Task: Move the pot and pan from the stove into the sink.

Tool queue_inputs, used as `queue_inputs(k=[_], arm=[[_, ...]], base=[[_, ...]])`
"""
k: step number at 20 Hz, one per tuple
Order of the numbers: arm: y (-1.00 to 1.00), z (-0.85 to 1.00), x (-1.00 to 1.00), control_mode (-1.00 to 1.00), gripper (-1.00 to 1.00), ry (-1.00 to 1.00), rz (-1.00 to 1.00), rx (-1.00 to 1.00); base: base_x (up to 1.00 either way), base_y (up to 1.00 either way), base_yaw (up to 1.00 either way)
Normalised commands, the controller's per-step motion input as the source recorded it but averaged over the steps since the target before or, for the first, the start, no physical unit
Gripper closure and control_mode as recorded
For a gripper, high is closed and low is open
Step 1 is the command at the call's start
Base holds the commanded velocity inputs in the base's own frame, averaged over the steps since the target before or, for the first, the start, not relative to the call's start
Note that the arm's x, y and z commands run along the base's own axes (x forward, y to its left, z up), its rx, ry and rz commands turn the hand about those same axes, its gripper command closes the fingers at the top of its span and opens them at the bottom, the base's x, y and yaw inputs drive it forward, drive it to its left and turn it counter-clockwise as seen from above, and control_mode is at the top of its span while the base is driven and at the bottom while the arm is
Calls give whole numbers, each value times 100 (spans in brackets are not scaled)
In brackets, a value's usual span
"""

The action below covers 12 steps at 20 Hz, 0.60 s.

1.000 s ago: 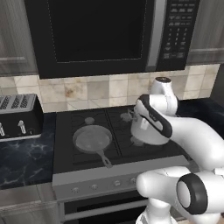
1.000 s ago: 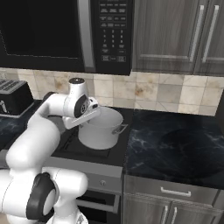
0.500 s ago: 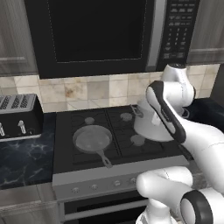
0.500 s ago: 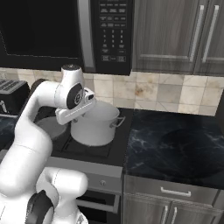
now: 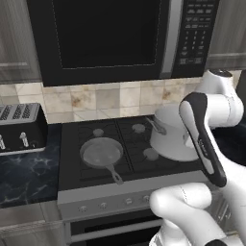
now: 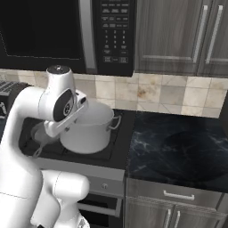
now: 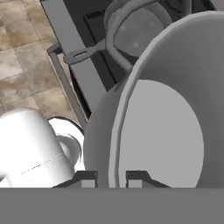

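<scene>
Black stove (image 5: 72,144) between dark marble counters (image 6: 178,151), microwave (image 5: 110,38) above

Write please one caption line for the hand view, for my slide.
Pincer shut on the rim of the pot, with the pan on the stove beyond.

A big black microwave oven (image 5: 108,41) with a glossy dark door and a keypad at its right is hanging above the cooking area. Behind, a beige and cream stone tile backsplash (image 5: 96,101) is running along the wall. A black slotted toaster (image 5: 21,127) with small silver knobs is standing on the dark marbled stone counter (image 5: 26,175), near the left edge of the left base view. In the right base view, dark grey wooden wall cabinets (image 6: 178,35) with long metal handles are hanging at the right of the microwave, and a grey drawer (image 6: 178,196) with a metal handle is sitting under the counter.
</scene>
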Motion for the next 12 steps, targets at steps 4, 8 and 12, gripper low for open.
queue_inputs(k=[4, 8, 12], arm=[[-4, 16, -62, -100, 100, -25, 17, 0], [-6, 1, -43, -100, 100, -37, 15, 0], [0, 1, -3, -100, 100, -4, 0, 0]], base=[[0, 0, 0], [0, 0, 0], [0, 0, 0]])
